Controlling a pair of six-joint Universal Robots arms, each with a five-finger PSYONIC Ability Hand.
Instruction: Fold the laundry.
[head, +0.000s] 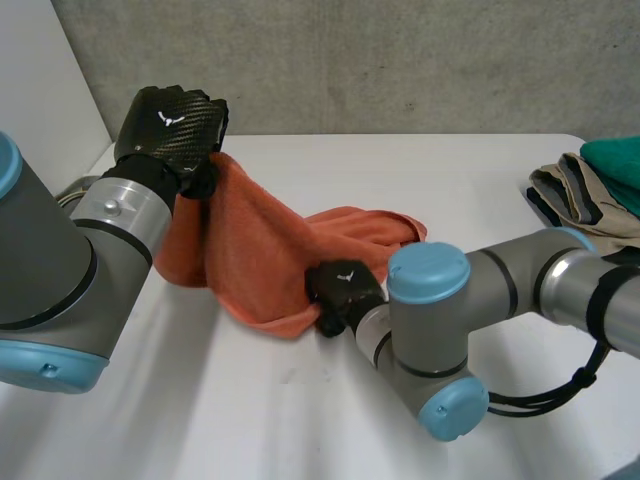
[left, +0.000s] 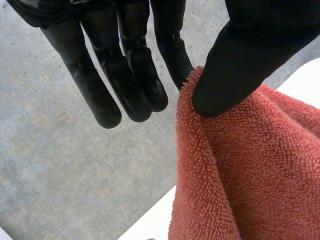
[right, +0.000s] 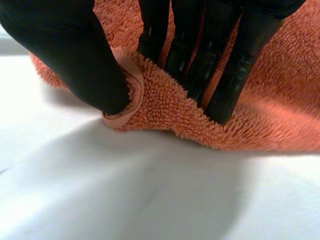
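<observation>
An orange terry towel (head: 260, 250) hangs from my left hand (head: 170, 125), raised above the table's far left; the rest of it trails down onto the table toward the middle. In the left wrist view the thumb (left: 240, 65) pinches the towel's top corner (left: 250, 175) against one finger, and the other fingers stay straight. My right hand (head: 340, 285) is low on the table at the towel's near bottom edge. In the right wrist view its thumb (right: 75, 55) and fingers pinch the hemmed edge of the towel (right: 170, 107).
A pile of other clothes (head: 590, 190), beige, dark and green, lies at the far right edge of the white table (head: 300, 400). A grey wall stands behind the table.
</observation>
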